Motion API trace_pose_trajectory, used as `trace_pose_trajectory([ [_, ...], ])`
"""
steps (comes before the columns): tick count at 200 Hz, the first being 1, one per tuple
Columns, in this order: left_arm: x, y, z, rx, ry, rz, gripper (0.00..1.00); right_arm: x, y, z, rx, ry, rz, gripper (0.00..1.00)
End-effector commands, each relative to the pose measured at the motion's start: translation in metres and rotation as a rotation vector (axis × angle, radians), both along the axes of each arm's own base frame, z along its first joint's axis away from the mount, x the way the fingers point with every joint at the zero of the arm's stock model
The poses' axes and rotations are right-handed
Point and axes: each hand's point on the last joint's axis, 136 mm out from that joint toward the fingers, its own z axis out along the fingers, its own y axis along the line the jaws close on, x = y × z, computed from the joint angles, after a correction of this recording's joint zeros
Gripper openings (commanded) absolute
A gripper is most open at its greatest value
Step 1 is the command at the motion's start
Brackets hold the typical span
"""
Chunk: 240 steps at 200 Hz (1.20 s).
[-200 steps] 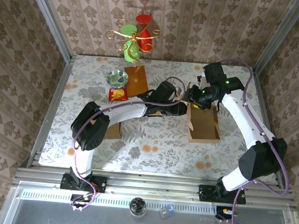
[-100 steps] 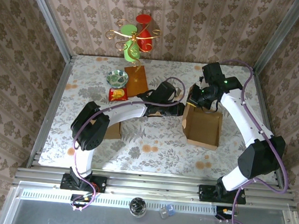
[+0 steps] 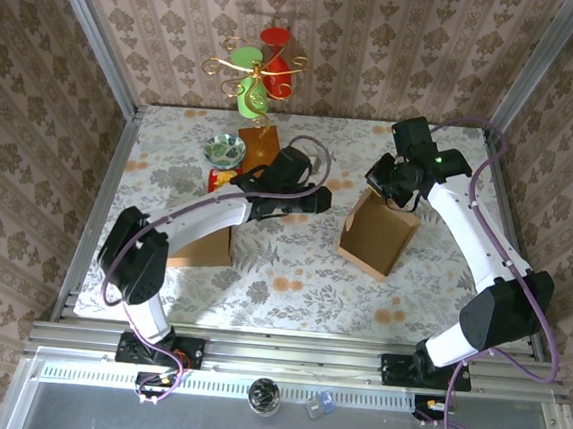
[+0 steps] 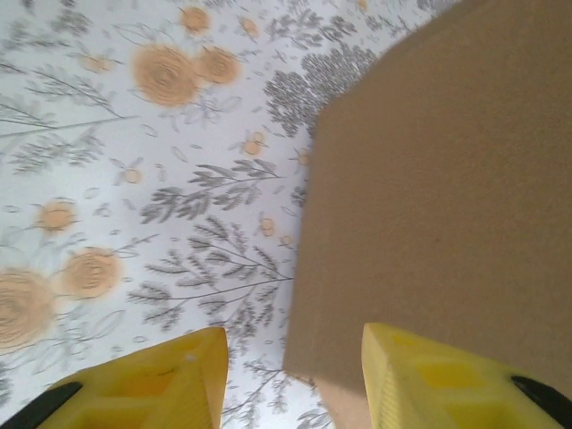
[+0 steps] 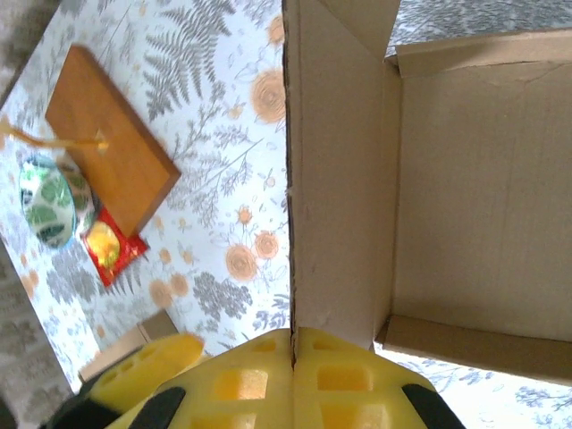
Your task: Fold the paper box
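The paper box (image 3: 377, 235) stands tipped on the worktop (image 3: 291, 275) right of centre, its low corner toward the arm bases and its open top toward the right hand (image 3: 387, 186). That hand is clenched on the box's far upper wall, its yellow fingers (image 5: 232, 384) pressed flat on either side of the thin cardboard edge. In the right wrist view the inside of the box shows bare brown walls and short flaps. The left hand (image 4: 293, 357) is released and grasps nothing. It sits to the left of the box with its jaws apart, and the box's nearest corner lies just ahead of the gap; whether a finger touches the cardboard I cannot tell. The worktop is covered in a pale cloth printed with grey ferns and orange flowers. A metal frame and patterned wallpaper (image 3: 401, 54) close it in on three sides. A smaller cardboard box (image 3: 201, 249) lies under the left arm, well apart from the task's box. Farther back sit a red packet (image 3: 225, 180) and a green-patterned bowl (image 3: 226, 150), its contents unclear. Beside them is a wooden base (image 3: 262, 150) carrying a gold wire stand (image 3: 261, 67) with red and green cups.
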Motion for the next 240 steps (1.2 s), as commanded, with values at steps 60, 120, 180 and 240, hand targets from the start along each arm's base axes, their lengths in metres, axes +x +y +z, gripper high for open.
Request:
trace_pose_trajectory([
  [60, -0.08, -0.012, 0.026, -0.029, -0.358, -0.453, 0.51, 0.011, -0.022, -0.001, 0.005, 0.087, -0.351, 0.0],
  [120, -0.065, -0.034, 0.009, 0.07, -0.388, -0.455, 0.53, 0.012, -0.018, -0.008, 0.034, 0.098, -0.37, 0.0],
  [180, -0.045, -0.048, 0.001, 0.136, -0.379, -0.443, 0.42, 0.011, -0.016, -0.012, 0.045, 0.11, -0.365, 0.0],
  [240, -0.046, -0.048, -0.003, 0.132, -0.362, -0.439, 0.19, 0.01, -0.016, -0.014, 0.047, 0.109, -0.366, 0.0],
])
